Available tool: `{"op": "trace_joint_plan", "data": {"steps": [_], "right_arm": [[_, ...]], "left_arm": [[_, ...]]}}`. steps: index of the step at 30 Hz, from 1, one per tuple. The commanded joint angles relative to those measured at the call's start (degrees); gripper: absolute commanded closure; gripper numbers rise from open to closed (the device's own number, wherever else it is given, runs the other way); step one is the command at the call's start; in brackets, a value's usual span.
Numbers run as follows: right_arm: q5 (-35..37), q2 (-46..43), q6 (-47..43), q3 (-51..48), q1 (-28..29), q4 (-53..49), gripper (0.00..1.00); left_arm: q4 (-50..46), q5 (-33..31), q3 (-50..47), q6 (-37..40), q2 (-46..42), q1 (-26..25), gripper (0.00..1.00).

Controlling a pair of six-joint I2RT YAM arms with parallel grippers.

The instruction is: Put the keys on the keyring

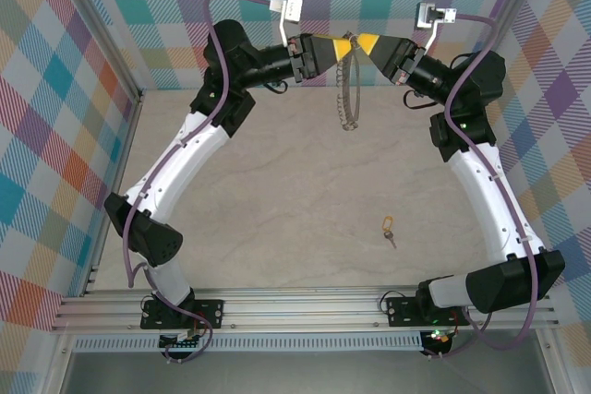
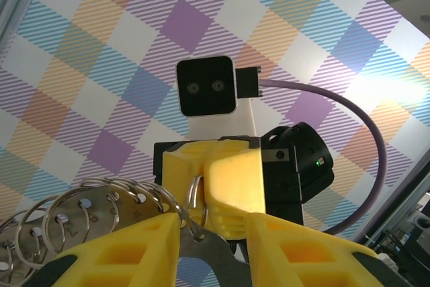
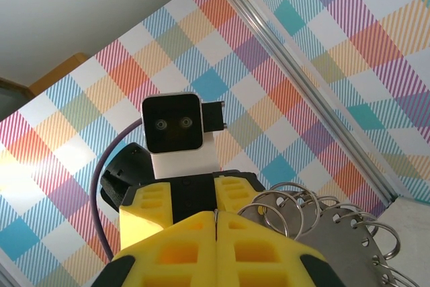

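Has left end effector (image 1: 343,47) part open at keyring; clenches right end effector (image 1: 365,44) beside a loop, hold unclear; key (image 1: 389,226) tiny on tabletop (image 1: 277,182)

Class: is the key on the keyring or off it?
Off: the key lies on the table, away from the raised keyring.

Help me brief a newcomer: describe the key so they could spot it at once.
On the beige table, look near the base of the right arm. The key lies there alone: tiny, yellowish head, short dark shaft, unlike the large grey keyring held up at the far end.
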Motion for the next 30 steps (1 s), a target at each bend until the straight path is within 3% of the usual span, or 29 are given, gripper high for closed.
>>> {"op": "trace_joint_plan", "data": {"steps": [1, 9, 17, 20, 22, 25, 30], "right_arm": [[0.47, -0.24, 0.87, 0.10, 0.21, 4.31, 1.00], [0.46, -0.06, 1.05, -0.25, 0.23, 4.42, 1.00], [0.21, 0.40, 1.39, -0.52, 0.32, 4.49, 1.00], [0.22, 0.31, 0.79, -0.59, 0.24, 2.86, 1.00], [0.52, -0.37, -1.03, -0.53, -0.14, -0.52, 0.73], [0.03, -2.25, -3.04, -0.60, -2.26, -4.68, 0.58], [-2.94, -4.60, -6.11, 0.68, -5.85, -11.86, 0.57]], "left_arm": [[0.40, 0.60, 2.48, 1.05, 0.85, -0.54, 0.68], [0.90, -0.05, 4.13, 0.83, 2.26, -0.63, 0.70], [1.63, 0.19, 5.18, 0.45, 2.99, -0.76, 0.98], [0.88, 0.50, 5.58, 1.10, 3.16, -0.81, 1.00], [-1.51, 1.20, 6.50, 2.90, 3.21, -0.81, 1.00], [-7.34, 2.49, 8.70, 7.70, 3.16, -0.81, 1.00], [-21.96, 5.69, 15.47, 19.76, 4.08, -0.81, 1.00]]}}
